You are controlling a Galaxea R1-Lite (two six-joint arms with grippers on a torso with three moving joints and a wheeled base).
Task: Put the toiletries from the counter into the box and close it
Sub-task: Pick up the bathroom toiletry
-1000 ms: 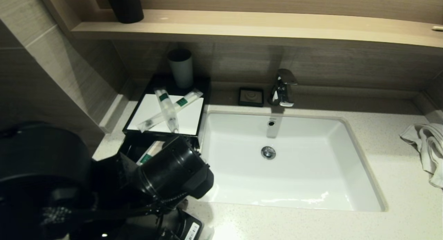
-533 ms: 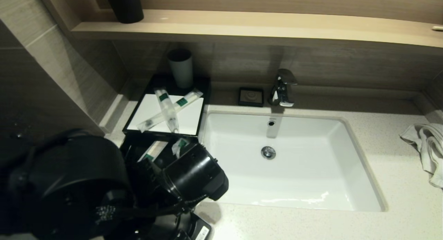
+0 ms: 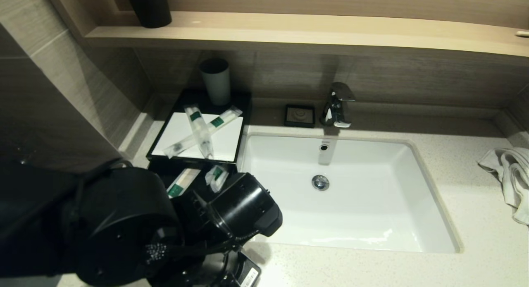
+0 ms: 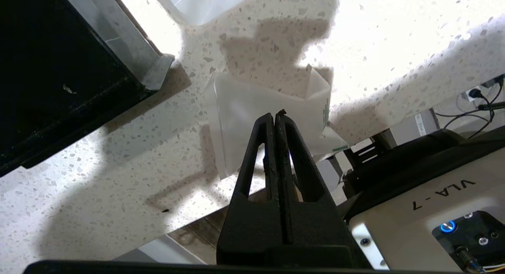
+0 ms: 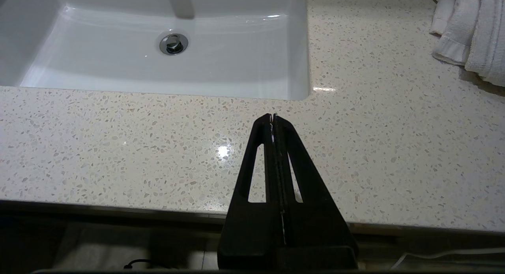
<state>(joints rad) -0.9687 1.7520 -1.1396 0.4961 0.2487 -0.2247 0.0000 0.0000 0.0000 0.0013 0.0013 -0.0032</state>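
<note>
We note the left gripper (image 4: 275, 115), jaws pressed together and empty, over a clear packet (image 4: 244, 120) on the counter (image 4: 118, 155) beside the box (image 3: 198, 132) at centre-left, its drawer open; right gripper (image 5: 273, 117) parked, closed.

The left end effector (image 4: 275, 115), its two black fingers pressed flat together, hangs over a clear plastic packet (image 4: 252, 112) lying on the speckled off-white worktop (image 4: 118, 159). The packet sits at the worktop's front edge, one corner reaching past it, with green print along one side. The closed tips lie over the packet's middle; whether they touch it cannot be told. A corner of the black box (image 4: 59, 80) rests on the stone nearby, clear of the packet. The robot's white base (image 4: 426, 211) shows beyond the edge.
</note>
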